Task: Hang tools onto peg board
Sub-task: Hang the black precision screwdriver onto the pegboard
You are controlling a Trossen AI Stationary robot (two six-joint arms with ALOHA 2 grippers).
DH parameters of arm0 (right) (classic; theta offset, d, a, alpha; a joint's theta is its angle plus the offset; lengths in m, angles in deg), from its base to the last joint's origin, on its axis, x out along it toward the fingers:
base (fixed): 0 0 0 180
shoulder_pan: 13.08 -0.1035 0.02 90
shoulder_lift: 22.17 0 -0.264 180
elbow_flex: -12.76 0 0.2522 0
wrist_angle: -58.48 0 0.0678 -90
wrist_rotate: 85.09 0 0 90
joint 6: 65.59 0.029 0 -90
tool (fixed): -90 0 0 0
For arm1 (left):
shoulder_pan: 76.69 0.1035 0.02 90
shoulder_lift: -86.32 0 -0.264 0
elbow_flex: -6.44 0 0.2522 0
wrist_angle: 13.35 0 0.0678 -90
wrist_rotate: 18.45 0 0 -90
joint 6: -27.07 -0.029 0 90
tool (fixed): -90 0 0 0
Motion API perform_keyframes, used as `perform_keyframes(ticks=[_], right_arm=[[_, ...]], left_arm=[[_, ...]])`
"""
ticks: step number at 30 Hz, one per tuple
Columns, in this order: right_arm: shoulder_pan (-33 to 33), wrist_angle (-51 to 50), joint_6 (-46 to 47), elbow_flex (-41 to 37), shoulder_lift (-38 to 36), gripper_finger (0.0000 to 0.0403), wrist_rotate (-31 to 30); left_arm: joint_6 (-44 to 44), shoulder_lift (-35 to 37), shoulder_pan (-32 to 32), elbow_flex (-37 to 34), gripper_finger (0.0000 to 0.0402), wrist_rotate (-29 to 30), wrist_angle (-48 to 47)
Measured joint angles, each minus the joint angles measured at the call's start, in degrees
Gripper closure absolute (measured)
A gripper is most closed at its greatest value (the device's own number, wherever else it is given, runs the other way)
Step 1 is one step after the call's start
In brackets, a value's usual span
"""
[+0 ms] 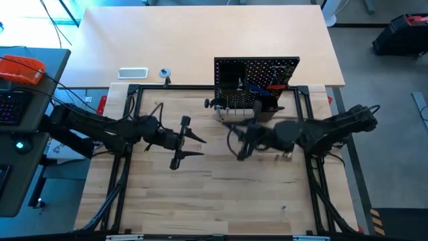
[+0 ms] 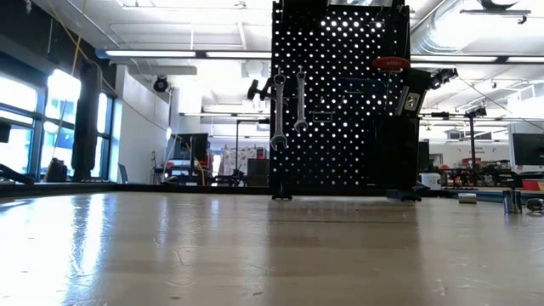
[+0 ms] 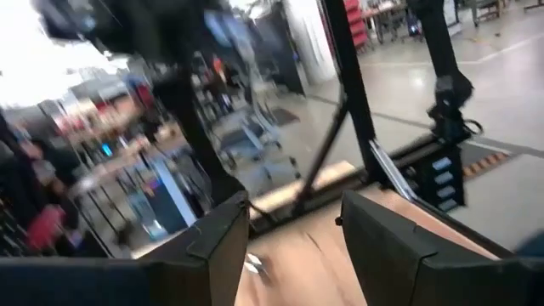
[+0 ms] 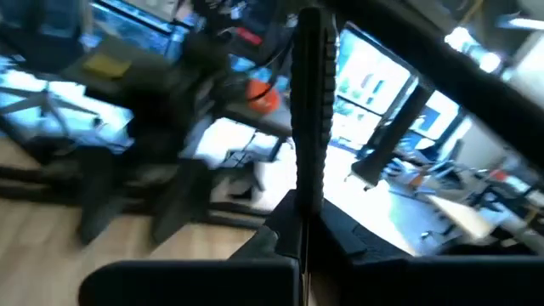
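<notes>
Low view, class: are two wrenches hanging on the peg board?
Yes, two silver wrenches hang side by side on the peg board.

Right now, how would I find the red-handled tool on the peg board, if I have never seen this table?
Find the black peg board, which stands upright at the far edge of the wooden table. In the low view, two silver wrenches hang on its left part. The red-handled tool sits high on the right part; it is the only red thing on the board.

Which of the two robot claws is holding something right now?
The right gripper: its fingers are shut on a long black tool. The left gripper stands open with nothing between its fingers.
</notes>
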Motion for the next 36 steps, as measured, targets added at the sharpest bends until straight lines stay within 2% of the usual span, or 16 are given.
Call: perform_keyframes(ticks=[8,14,20,23,26,36], right_arm=[[11.7,-13.3,-1.0,18.1,2.6,0.0403,6.1],[23.2,-29.6,8.7,32.9,8.3,0.0403,15.6],[30.7,-47.1,16.8,45.6,16.3,0.0403,20.9],[32.3,-54.2,19.2,50.7,19.7,0.0403,21.5],[32.8,-58.9,20.8,53.8,22.4,0.0403,21.5],[34.4,-64.3,24.7,53.0,22.9,0.0403,21.0]], left_arm=[[6.7,-6.7,-1.2,0.0,0.0223,-0.7,-3.8],[7.5,-12.1,-3.2,0.0,0.0222,-1.0,-3.4],[7.5,-13.7,-3.8,0.0,0.0222,-1.1,-2.0],[7.5,-13.7,-3.8,0.0,0.0222,-1.1,-1.9],[7.5,-13.7,-3.8,0.0,0.0222,-1.1,-2.0],[7.5,-13.7,-3.8,0.0,0.0222,-1.0,-2.3]])
